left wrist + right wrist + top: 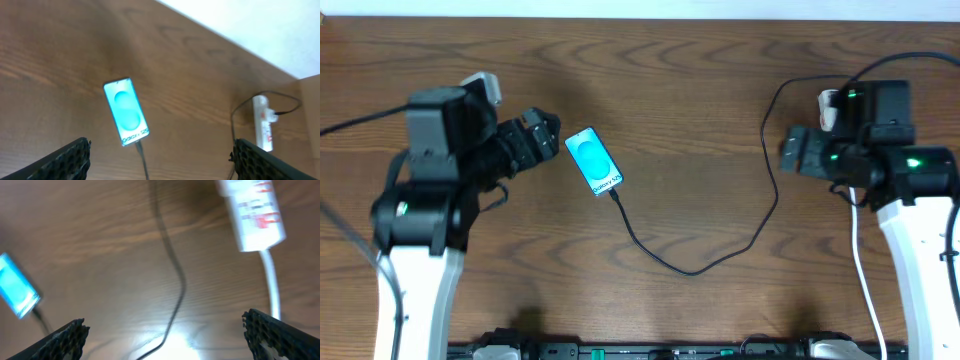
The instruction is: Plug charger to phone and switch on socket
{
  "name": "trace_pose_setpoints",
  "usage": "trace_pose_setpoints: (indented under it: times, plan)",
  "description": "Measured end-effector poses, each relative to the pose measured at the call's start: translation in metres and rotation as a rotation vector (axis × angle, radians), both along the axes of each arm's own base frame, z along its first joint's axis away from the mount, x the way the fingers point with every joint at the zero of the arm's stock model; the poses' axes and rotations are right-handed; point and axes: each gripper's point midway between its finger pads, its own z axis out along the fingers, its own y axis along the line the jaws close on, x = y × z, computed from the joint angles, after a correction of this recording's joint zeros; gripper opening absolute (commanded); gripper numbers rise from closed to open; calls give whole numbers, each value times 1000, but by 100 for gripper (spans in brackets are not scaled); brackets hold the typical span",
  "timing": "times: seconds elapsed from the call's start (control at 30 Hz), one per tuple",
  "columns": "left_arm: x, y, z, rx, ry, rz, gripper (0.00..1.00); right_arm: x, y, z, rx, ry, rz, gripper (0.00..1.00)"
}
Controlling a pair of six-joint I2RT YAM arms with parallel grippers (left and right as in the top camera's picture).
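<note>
dark "Galaxy" lettering on phone (126,112) screen

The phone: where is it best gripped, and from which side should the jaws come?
Grip the phone across its two long edges, near the middle, coming from above. It lies flat, screen up, so only the thin sides offer a hold. Probably keep away from the end where the charger meets it.

- My left arm (415,290): white lower link, black joint housings above it, one small green light.
- My right arm (910,250): same white link and black housings, brighter green lights.
- Left gripper (552,133) and right gripper (787,150): black, blocky.
- Left fingers (65,160) and right fingers (280,335): black, grid-textured faces.
- Cables (350,125): thick, black, running off both arms.
</note>
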Motion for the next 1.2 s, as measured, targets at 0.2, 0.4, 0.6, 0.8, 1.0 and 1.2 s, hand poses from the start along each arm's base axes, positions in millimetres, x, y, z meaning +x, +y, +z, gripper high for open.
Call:
trace_pose_setpoints:
  times: [0.2,0.4,0.6,0.8,1.0,1.2]
  plan:
    - [-17,0,26,-2,-88,0,91,3,-68,23,6,-61,-201,99]
    - [-21,1,25,-1,-78,1,91,20,-122,85,50,-208,-294,99]
    - [-21,2,19,4,-56,6,91,59,-136,93,187,-162,-214,99]
    - [-25,7,10,27,-13,31,91,99,-139,45,387,-10,-103,99]
    - [-28,13,4,52,14,55,91,121,-149,-3,548,56,-48,99]
    - [-30,18,1,80,24,68,91,124,-165,-40,611,81,-24,99]
